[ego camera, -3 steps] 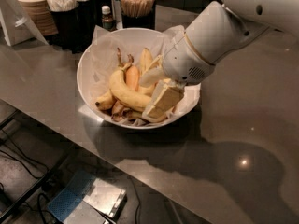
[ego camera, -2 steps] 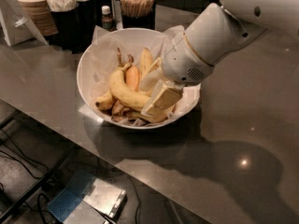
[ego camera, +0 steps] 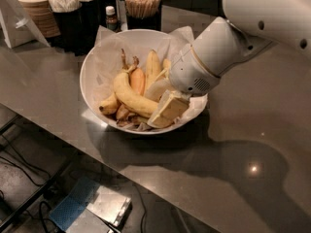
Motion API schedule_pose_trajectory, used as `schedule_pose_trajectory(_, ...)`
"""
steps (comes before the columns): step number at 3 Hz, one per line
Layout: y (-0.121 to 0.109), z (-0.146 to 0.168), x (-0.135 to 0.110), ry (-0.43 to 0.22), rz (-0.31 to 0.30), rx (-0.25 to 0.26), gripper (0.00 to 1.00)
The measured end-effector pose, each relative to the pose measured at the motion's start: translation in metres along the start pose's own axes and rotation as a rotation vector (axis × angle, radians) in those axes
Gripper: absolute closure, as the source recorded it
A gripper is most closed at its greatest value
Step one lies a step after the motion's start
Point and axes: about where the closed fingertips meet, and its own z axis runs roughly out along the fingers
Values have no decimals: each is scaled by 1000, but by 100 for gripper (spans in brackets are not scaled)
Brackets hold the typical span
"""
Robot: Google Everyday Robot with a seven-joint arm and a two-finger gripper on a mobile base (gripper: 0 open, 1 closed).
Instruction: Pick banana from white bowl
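The white bowl [ego camera: 92,67] sits on the grey counter, lined with crinkled white paper that sticks over the rim. Several bananas lie in it. A large yellow banana [ego camera: 131,95] runs across the middle, with a smaller one [ego camera: 109,103] at the front left and others [ego camera: 153,67] upright behind. My gripper [ego camera: 166,111] reaches down into the right side of the bowl from the upper right. Its tan tip rests against the right end of the large banana. The white wrist [ego camera: 209,59] hides the bowl's right rim.
Dark cups of wooden sticks [ego camera: 142,6] and napkins [ego camera: 73,8] stand behind the bowl, with a small bottle [ego camera: 112,17] between them. Stacked paper cups [ego camera: 36,6] are at the far left. The counter edge [ego camera: 112,159] runs diagonally in front, and the floor with cables lies below.
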Motion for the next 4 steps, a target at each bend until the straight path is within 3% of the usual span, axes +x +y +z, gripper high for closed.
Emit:
schedule_pose_trajectory(2,0,-1,-1,5,0,6,86)
schedule_pose_trajectory(3,3,-3,-1,9,-2,26,100)
schedule_pose_trajectory(4,14,-16,-6,0,-16,84,100)
